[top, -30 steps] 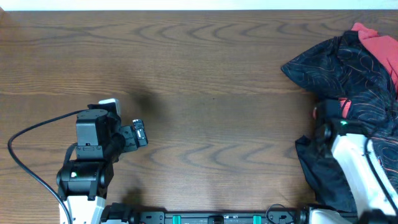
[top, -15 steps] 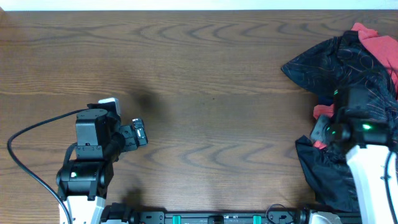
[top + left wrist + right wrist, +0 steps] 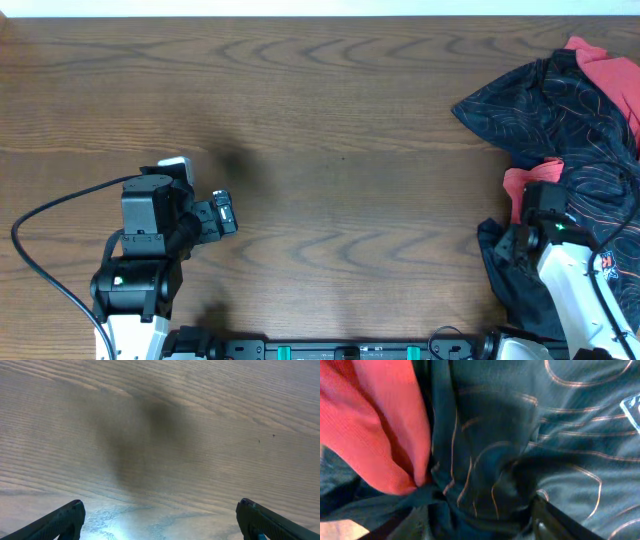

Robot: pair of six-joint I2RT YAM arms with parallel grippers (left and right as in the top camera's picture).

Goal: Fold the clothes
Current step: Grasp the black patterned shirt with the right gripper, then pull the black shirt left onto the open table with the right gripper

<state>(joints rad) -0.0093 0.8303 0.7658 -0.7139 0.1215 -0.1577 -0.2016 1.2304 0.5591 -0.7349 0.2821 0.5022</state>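
The clothes lie heaped at the table's right edge. On top is a black jersey point(image 3: 560, 100) with thin orange lines, and a red T-shirt point(image 3: 612, 62) shows behind it. My right gripper point(image 3: 535, 205) is down in the heap's near side. In the right wrist view the gripper point(image 3: 470, 520) is open, its fingers apart, with bunched jersey point(image 3: 560, 435) lying between them and a red fold point(image 3: 375, 425) to the left. Far to the left, my other gripper point(image 3: 225, 213) hovers over bare wood. In its wrist view the left gripper point(image 3: 160, 510) is wide open and empty.
The brown wooden table point(image 3: 340, 120) runs from the left arm to the heap. A black cable point(image 3: 40, 215) loops beside the left arm. Part of the jersey hangs near the table's front right edge point(image 3: 510, 290).
The right gripper's jaws have opened from shut. The right wrist lifted a little over the heap, then came back down. A red fold now shows beside it. The left arm has not moved.
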